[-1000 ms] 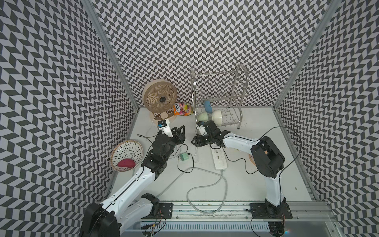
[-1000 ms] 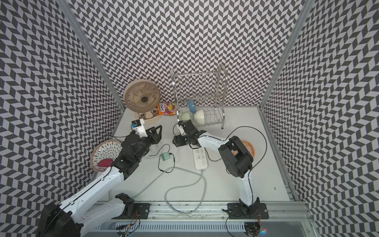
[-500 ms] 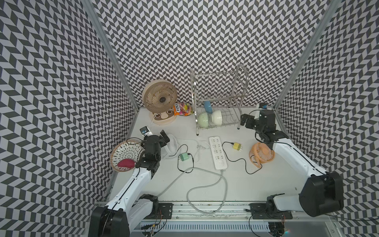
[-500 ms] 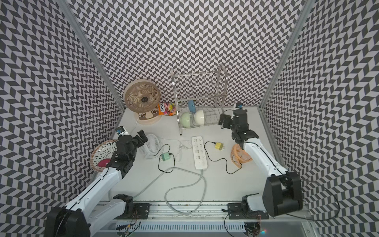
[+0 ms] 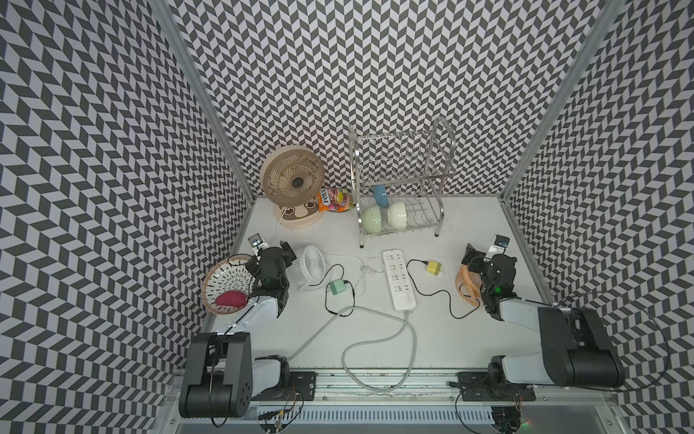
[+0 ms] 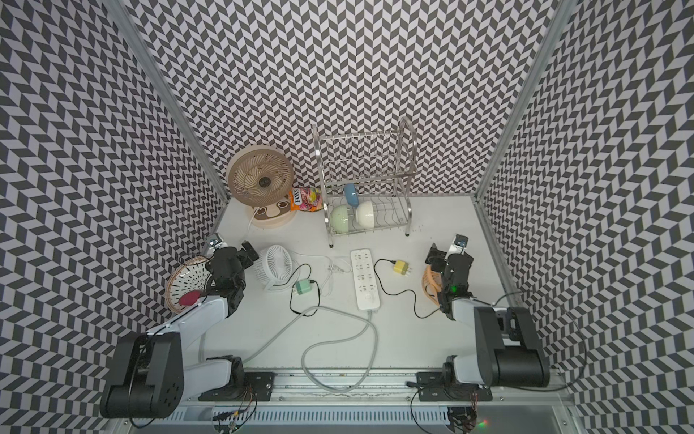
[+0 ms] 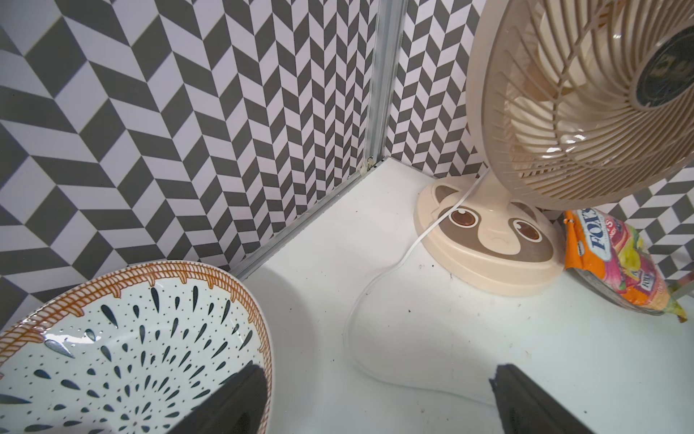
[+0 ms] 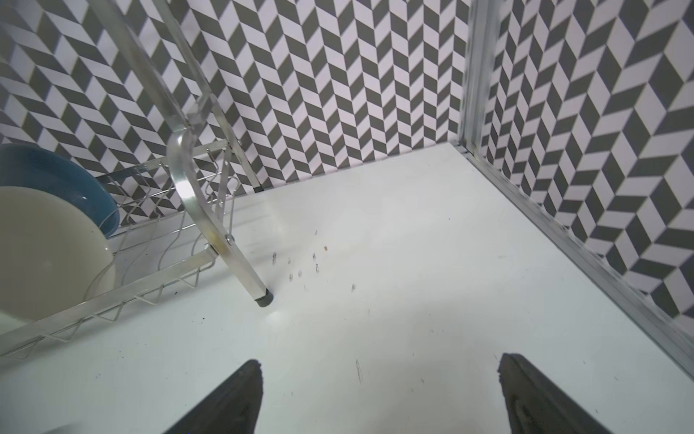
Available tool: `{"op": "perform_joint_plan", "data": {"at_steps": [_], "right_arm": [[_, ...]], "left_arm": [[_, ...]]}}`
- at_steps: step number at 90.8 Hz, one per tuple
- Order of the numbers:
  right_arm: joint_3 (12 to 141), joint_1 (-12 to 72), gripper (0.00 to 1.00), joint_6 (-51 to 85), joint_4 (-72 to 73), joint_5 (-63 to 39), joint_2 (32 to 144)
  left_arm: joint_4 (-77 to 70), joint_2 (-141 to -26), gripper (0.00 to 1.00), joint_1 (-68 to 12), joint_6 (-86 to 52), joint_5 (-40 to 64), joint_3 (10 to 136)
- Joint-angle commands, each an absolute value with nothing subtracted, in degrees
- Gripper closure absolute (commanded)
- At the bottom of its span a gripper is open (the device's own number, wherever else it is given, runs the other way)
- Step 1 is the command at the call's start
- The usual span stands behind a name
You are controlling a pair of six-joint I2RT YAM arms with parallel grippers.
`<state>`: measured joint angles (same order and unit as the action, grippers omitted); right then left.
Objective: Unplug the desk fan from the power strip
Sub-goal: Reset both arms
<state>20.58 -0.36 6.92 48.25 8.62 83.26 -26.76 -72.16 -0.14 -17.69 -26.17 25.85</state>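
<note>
The white power strip (image 5: 400, 280) (image 6: 366, 280) lies mid-table with no plug in its sockets. The beige desk fan (image 5: 293, 182) (image 7: 582, 97) stands at the back left. Its thin white cord (image 7: 375, 278) runs forward to a white plug (image 5: 367, 268) lying loose just left of the strip. My left gripper (image 5: 271, 251) (image 7: 379, 370) is open and empty at the left, over a patterned bowl's rim. My right gripper (image 5: 486, 255) (image 8: 379, 360) is open and empty at the right, above the orange fan.
A small white fan (image 5: 313, 263) with a green adapter (image 5: 337, 290) sits left of the strip. A yellow adapter (image 5: 433, 267) and an orange fan (image 5: 465, 285) lie right of it. A dish rack (image 5: 400, 210), a candy bag (image 5: 336, 200), the patterned bowl (image 5: 225, 280) and the strip's grey cord (image 5: 375, 338) are nearby.
Both grippers opened and drew back to opposite sides of the table. The yellow adapter now lies loose right of the strip.
</note>
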Motion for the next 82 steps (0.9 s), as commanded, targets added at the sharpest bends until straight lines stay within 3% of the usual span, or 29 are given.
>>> {"op": "perform_joint_plan", "data": {"at_steps": [1, 14, 23, 33, 41, 47, 68, 82], "right_arm": [[19.0, 2.1, 0.03, 0.4, 62.5, 6.2, 86.2], [12.0, 2.8, 0.01, 0.7, 79.6, 8.0, 89.8], [15.5, 2.7, 0.00, 0.7, 68.6, 7.9, 87.2], [14.1, 2.8, 0.01, 0.9, 74.4, 8.2, 88.8], [15.5, 2.7, 0.01, 0.7, 68.8, 7.9, 87.4], [14.8, 2.8, 0.01, 1.0, 71.6, 8.2, 88.1], [15.4, 2.8, 0.00, 0.7, 69.4, 7.9, 87.5], [15.3, 2.8, 0.00, 0.7, 69.6, 8.0, 87.6]], "left_arm": [[-41.5, -73.0, 0.01, 0.4, -14.9, -27.3, 20.7], [-53.0, -78.1, 0.02, 0.3, -10.9, -26.8, 18.0], [-62.0, -83.3, 0.02, 0.1, -9.3, -22.3, 15.9], [-64.3, -87.1, 0.03, -2.6, -2.9, -16.2, 16.8], [-77.5, -90.0, 0.00, -1.5, -3.1, -14.7, 12.3], [-70.6, -88.1, 0.00, -1.8, -3.8, -15.3, 14.3], [-74.2, -88.8, 0.00, -4.1, -1.5, -18.6, 13.1], [-69.1, -89.6, 0.00, -1.4, -2.9, -13.1, 15.9]]}}
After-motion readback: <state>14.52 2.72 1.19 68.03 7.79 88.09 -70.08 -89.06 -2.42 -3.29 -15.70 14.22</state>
